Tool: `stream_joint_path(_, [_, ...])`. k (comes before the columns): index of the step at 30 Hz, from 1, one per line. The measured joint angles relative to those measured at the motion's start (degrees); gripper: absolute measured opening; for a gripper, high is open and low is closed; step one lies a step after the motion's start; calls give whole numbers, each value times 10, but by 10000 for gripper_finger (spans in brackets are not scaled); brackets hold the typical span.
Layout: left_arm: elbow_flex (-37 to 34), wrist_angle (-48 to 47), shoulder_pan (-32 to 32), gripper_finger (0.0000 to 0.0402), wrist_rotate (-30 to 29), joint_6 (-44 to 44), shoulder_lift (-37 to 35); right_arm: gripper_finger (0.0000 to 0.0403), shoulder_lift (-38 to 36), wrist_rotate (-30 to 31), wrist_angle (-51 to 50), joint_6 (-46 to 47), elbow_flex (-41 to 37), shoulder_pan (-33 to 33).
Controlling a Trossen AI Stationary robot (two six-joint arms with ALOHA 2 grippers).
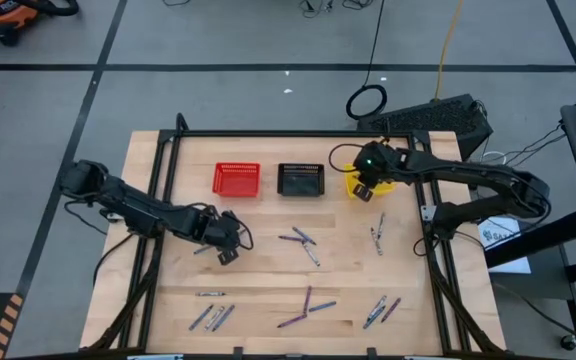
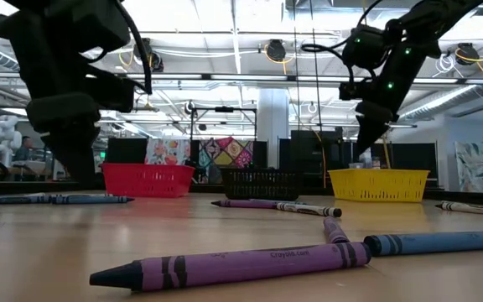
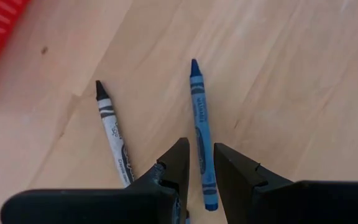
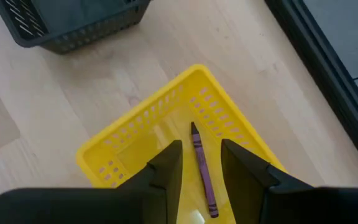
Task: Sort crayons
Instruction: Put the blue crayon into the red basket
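Observation:
My left gripper is open above the left half of the table and points down. Its fingers stand on either side of a blue crayon that lies flat on the wood. A grey crayon with a dark tip lies beside it. My right gripper is open above the yellow basket at the far right. A purple crayon lies on that basket's floor, below the gap between the fingers.
A red basket and a black basket stand in a row left of the yellow one. Loose crayons lie in small groups at mid-table, right and along the near edge. A black frame rail borders the table.

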Motion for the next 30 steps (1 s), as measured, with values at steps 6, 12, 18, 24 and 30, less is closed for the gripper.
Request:
stream_joint_path(6, [0,30,0,77,17,4,21,98,-9,0,0,1,0,0])
stream_joint_path(12, [1,32,3,77,16,4,48,98,-9,0,0,4,0,0])
stream_joint_path(18, [2,37,5,77,17,17,64,98,-9,-1,0,4,0,1])
stream_joint_path(24, [2,42,5,51,28,30,65,98,-9,-1,0,4,0,1])
stream_joint_path(30, [1,40,5,9,34,36,65,98,-9,-1,0,4,0,0])
